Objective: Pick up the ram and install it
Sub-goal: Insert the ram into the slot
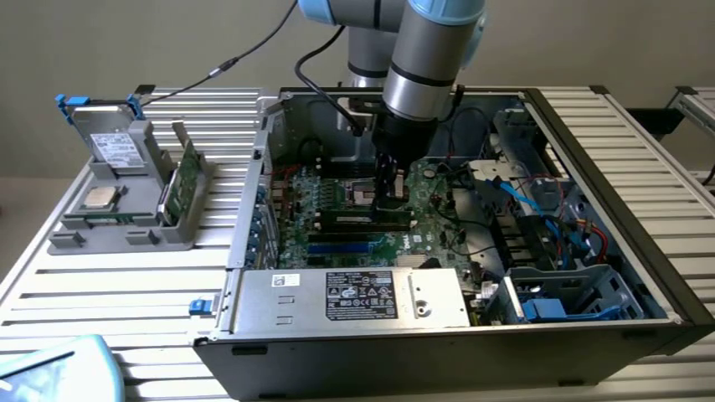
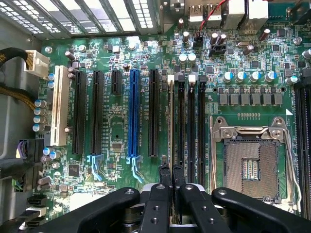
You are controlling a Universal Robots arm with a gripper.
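The ram (image 2: 171,121) shows edge-on as a thin pale line, standing in the memory slot nearest the black expansion slots on the green motherboard (image 2: 116,126). My gripper (image 2: 171,177) is shut on its near end, one black finger on each face. In the exterior view the gripper (image 1: 391,201) reaches down into the open computer case (image 1: 659,276), with the long dark ram (image 1: 355,219) running along the slots towards the exterior view's left. Three neighbouring memory slots (image 2: 191,126) hold nothing.
An open processor socket (image 2: 250,167) lies beside the memory slots. A grey power supply (image 1: 352,297) fills the case's front, and cables (image 1: 537,201) hang at the exterior view's right. Outside, a grey holder (image 1: 123,209) carries a hard drive (image 1: 115,146), a silver processor (image 1: 100,198) and green boards (image 1: 184,180).
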